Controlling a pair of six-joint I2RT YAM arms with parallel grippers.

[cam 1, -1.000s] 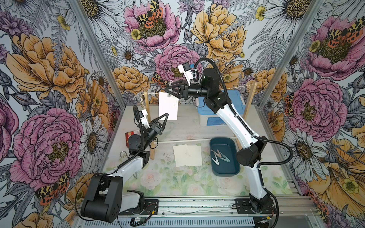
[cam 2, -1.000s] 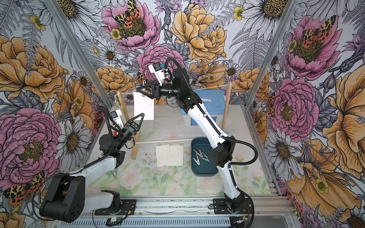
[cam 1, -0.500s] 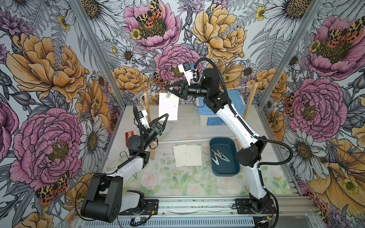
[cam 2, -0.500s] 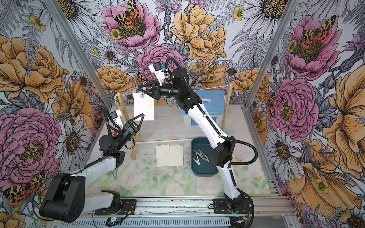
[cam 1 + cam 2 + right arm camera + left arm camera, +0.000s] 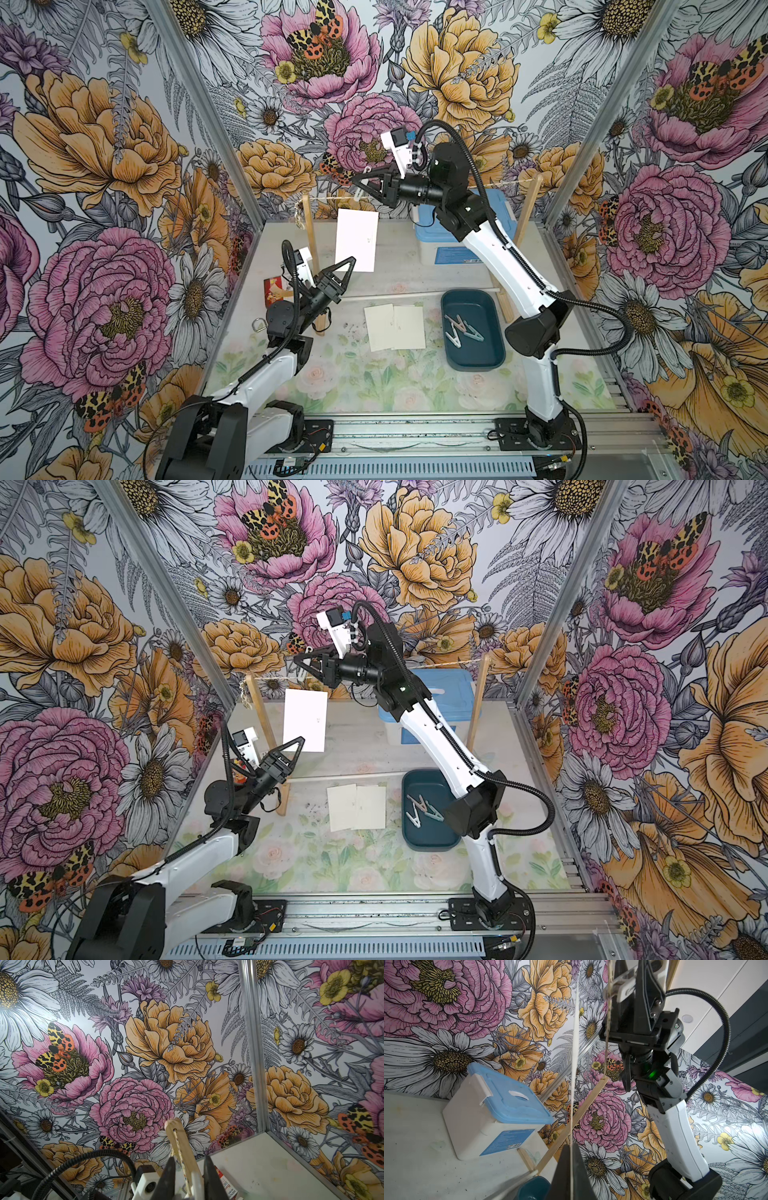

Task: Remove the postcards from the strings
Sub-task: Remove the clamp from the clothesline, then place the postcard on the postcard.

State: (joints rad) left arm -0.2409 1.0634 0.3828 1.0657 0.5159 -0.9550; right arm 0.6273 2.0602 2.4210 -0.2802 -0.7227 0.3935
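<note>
"White card below beige twine: where does it sit in both top views?"

"The postcard (image 5: 356, 240) is off the string (image 5: 505, 183), held up just below it, between the two wooden posts (image 5: 311, 245) and nearer the one on the left arm's side. The left hand (image 5: 350, 262) is closed on the card's lower corner. The right hand (image 5: 360, 183) is up at the string, directly over the card's top edge, with its fingers drawn together. What it grips is too small to tell there."

"And the rest?"

"The loose postcards (image 5: 356, 807) lie flat and overlapping on the desk (image 5: 291, 866), just beside a teal tray (image 5: 432, 837) with a few pegs (image 5: 422, 808) in it."

"The left wrist view?"

"The card shows edge-on, a thin pale line rising from between that hand's closed fingers (image 5: 562, 1176). Past it, the right hand clamps a white clothespin (image 5: 623, 987) sitting on the string."

"The right wrist view?"

"That clothespin (image 5: 197, 1184) is squeezed between two black fingers (image 5: 209, 1180). The string runs from it to a hole near a post's top. The card itself is out of sight here."
</note>
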